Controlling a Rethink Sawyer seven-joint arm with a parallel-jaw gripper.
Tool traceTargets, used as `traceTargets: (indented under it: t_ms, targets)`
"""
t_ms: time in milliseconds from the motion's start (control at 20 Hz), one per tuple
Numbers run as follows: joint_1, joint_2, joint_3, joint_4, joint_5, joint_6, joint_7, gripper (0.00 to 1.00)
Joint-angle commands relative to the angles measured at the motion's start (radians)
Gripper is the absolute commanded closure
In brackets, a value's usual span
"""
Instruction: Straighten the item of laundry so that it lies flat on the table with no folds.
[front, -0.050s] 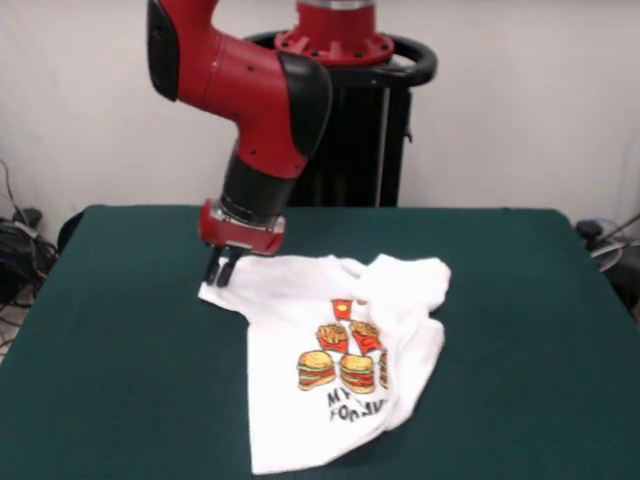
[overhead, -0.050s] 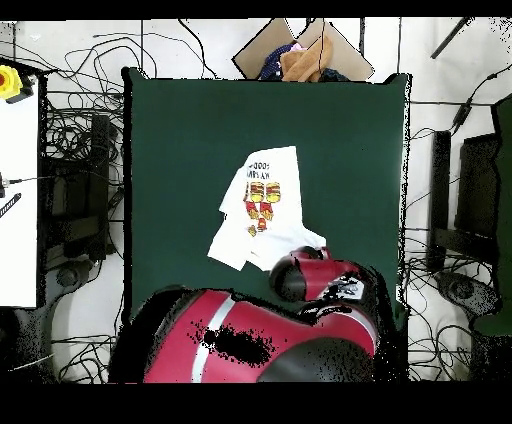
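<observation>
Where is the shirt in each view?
Front view: the shirt lies at centre, toward the bottom edge, gripper at its upper left corner.
Overhead view: the shirt lies at centre of the table, above the arm.
Shared landmark: the burger print.

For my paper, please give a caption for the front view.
Gripper at a corner of the still-folded printed T-shirt on the green table.

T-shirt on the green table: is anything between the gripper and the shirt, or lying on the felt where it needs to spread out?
Nothing visible. In the front view the gripper is right at the T-shirt's far corner, with no object between them. The table around the shirt holds nothing else, so the folded side has open felt to spread onto.
</observation>
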Motion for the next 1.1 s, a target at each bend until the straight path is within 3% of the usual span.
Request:
traceTargets:
  t_ms: [50, 350, 600, 850, 1100]
  targets:
    - [-0.062, 0.130, 0.000, 0.005, -0.096, 0.055, 0.037, 1.00]
    - [-0.104, 0.130, 0.002, -0.017, -0.154, 0.060, 0.031, 1.00]
    - [-0.149, 0.099, 0.087, 0.007, -0.164, 0.080, 0.047, 1.00]
    - [-0.185, -0.051, 0.183, 0.098, -0.146, 0.193, 0.026, 1.00]
    - [-0.307, -0.227, 0.347, 0.186, -0.112, 0.358, -0.063, 1.00]
